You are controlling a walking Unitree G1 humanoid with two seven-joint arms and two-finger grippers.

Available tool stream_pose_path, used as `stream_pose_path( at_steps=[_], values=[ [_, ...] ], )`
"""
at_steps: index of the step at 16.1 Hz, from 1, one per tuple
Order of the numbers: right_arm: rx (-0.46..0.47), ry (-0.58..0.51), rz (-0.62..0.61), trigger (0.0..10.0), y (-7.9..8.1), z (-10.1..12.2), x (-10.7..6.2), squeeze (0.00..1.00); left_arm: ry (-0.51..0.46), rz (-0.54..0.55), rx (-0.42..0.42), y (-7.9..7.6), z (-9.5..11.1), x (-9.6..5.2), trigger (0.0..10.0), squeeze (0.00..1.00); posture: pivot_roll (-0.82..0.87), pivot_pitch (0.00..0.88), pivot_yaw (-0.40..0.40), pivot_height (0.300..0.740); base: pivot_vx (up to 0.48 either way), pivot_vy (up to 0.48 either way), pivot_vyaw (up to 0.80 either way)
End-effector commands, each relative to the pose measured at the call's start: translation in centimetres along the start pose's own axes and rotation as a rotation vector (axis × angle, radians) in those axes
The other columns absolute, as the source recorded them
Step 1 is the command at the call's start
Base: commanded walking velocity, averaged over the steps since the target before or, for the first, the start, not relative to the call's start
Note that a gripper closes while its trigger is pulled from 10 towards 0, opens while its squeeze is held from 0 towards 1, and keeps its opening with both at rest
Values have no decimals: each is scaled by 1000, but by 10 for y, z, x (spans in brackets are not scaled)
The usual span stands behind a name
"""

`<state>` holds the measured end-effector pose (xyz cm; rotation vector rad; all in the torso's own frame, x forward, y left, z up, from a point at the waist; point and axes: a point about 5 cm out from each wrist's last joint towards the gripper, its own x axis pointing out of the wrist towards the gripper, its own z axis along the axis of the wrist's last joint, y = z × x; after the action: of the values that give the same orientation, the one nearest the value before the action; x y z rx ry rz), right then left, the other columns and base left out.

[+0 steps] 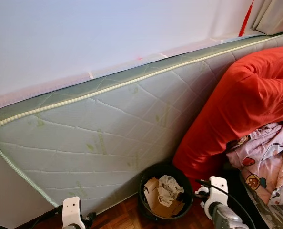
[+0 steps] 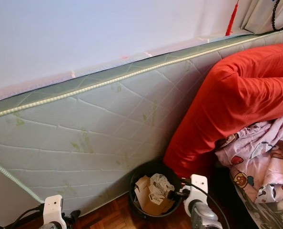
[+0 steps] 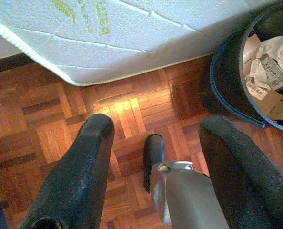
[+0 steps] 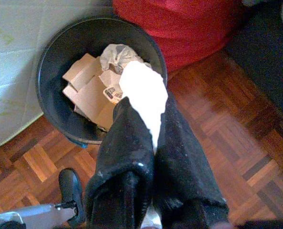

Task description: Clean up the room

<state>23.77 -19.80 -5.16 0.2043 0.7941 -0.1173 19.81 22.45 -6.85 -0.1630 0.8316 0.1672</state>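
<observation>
Parquet floor [image 4: 237, 129], tissue [image 4: 144, 98] in right gripper [image 4: 148, 138]

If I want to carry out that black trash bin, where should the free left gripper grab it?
Grip the bin by its thin upright rim, on the floor-facing side, coming from above. The mattress and red cushion block the far sides; the left gripper is open.

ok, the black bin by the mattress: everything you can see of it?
The bin is round, black, plastic-looking, upright on the wood parquet floor. It sits between the leaning mattress and the red bedding. Inside are cardboard pieces and crumpled paper. The right gripper holds a white wad over its rim.
</observation>
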Motion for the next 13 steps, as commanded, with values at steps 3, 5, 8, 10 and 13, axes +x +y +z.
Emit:
stream_pose_path(
  at_steps=[3,5,8,10,13],
  values=[
    [19,33,-8,10000,-6,-12,-3,0,36,10,-8,1,-14,-3,10000,0,119,0,-24,740,0,0,0],
    [22,59,-13,10000,-9,-21,-5,0,44,16,-19,4,-21,-6,10000,0,157,0,-34,740,0,0,0],
    [1,86,-21,10000,-15,-32,-9,0,55,24,-19,12,-35,-12,10000,0,158,2,-46,740,0,0,0],
    [0,63,-5,10000,-15,-33,-10,0,58,12,-12,12,-39,-13,10000,0,130,14,-27,740,0,0,0],
    [7,57,-3,10000,-16,-33,-10,0,75,-5,19,10,-46,-16,10000,0,125,16,-15,740,0,0,0]
  ],
)
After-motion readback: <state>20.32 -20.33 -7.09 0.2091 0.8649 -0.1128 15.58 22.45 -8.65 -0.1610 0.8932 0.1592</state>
